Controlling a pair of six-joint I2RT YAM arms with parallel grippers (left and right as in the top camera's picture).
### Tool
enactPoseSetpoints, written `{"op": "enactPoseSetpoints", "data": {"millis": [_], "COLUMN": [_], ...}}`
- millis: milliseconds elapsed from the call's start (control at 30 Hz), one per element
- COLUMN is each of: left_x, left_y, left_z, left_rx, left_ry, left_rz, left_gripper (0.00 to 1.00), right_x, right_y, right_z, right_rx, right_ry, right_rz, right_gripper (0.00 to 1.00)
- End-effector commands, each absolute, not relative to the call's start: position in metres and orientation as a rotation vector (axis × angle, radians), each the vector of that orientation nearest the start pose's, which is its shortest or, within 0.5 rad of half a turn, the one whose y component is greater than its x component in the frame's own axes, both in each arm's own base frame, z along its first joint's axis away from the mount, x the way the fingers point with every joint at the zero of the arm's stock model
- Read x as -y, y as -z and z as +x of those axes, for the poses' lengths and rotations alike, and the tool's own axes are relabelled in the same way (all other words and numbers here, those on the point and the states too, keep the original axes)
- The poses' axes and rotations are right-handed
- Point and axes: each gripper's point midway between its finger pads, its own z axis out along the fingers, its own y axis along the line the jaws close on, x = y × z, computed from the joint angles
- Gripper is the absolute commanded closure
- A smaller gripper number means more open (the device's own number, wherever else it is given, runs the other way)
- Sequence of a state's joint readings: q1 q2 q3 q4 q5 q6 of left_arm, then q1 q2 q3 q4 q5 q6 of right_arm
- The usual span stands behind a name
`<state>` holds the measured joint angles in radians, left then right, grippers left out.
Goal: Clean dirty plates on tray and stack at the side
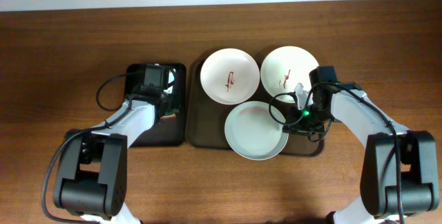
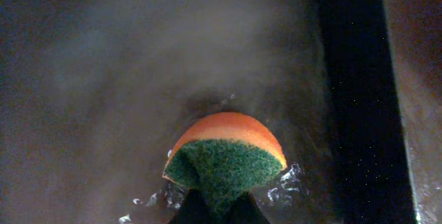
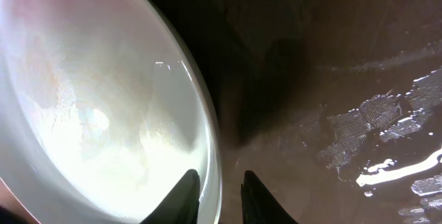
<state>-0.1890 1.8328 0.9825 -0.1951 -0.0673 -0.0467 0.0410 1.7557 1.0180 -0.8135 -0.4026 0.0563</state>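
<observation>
Three white plates lie on the dark-brown tray [image 1: 200,131]. The back left plate [image 1: 230,76] and the back right plate [image 1: 289,68] each carry a dark-red smear. The front plate [image 1: 256,130] is plain white and overhangs the tray's front edge. My right gripper [image 1: 290,120] straddles its right rim. In the right wrist view one finger of the gripper [image 3: 219,182] is inside the plate [image 3: 103,113] and one outside, over the tray [image 3: 331,79]. My left gripper [image 1: 168,110] is shut on an orange-and-green sponge [image 2: 224,155], fingers [image 2: 219,207] low over the wet black tray.
The smaller black tray [image 1: 162,134] lies left of the brown tray, almost touching it; its wet surface [image 2: 138,79] fills the left wrist view. Water drops lie on the brown tray near the right gripper. Bare wooden table surrounds both trays.
</observation>
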Motion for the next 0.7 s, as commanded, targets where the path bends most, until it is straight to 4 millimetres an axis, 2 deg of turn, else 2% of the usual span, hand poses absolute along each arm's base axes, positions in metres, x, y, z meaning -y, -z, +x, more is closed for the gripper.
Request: {"op": "enactPoseSetpoints", "data": {"millis": [0, 33, 67, 233, 333, 367, 467, 500, 600, 667], "left_x": [0.060, 0.060, 0.059, 0.056, 0.055, 0.055, 0.056, 0.056, 0.056, 0.055], "left_y": [-0.029, -0.026, -0.022, -0.007, -0.004, -0.005, -0.006, -0.007, -0.011, -0.017], "left_z": [0.423, 0.418, 0.412, 0.380, 0.374, 0.374, 0.379, 0.380, 0.384, 0.384], "left_rx": [-2.580, -2.603, -2.633, -2.773, -2.799, -2.795, -2.777, -2.771, -2.755, -2.742], "left_ry": [-0.047, -0.048, -0.052, -0.067, -0.073, -0.072, -0.069, -0.068, -0.072, -0.078], "left_rz": [0.142, 0.145, 0.150, 0.177, 0.180, 0.180, 0.177, 0.176, 0.172, 0.169], "left_gripper": [0.42, 0.33, 0.30, 0.29, 0.32, 0.44, 0.93, 1.00, 1.00, 1.00], "right_x": [-0.082, -0.082, -0.082, -0.082, -0.082, -0.082, -0.082, -0.082, -0.082, -0.082], "right_y": [-0.019, -0.019, -0.019, -0.019, -0.019, -0.019, -0.019, -0.019, -0.019, -0.019], "right_z": [0.290, 0.290, 0.290, 0.290, 0.290, 0.290, 0.290, 0.290, 0.290, 0.291], "right_rx": [-3.088, -3.088, -3.088, -3.088, -3.088, -3.088, -3.088, -3.088, -3.087, -3.084], "right_ry": [-0.638, -0.638, -0.638, -0.638, -0.638, -0.638, -0.638, -0.638, -0.638, -0.638], "right_rz": [0.016, 0.016, 0.016, 0.016, 0.016, 0.016, 0.016, 0.016, 0.016, 0.015], "right_gripper": [0.78, 0.78, 0.77, 0.78, 0.78, 0.78, 0.77, 0.78, 0.81, 0.88]}}
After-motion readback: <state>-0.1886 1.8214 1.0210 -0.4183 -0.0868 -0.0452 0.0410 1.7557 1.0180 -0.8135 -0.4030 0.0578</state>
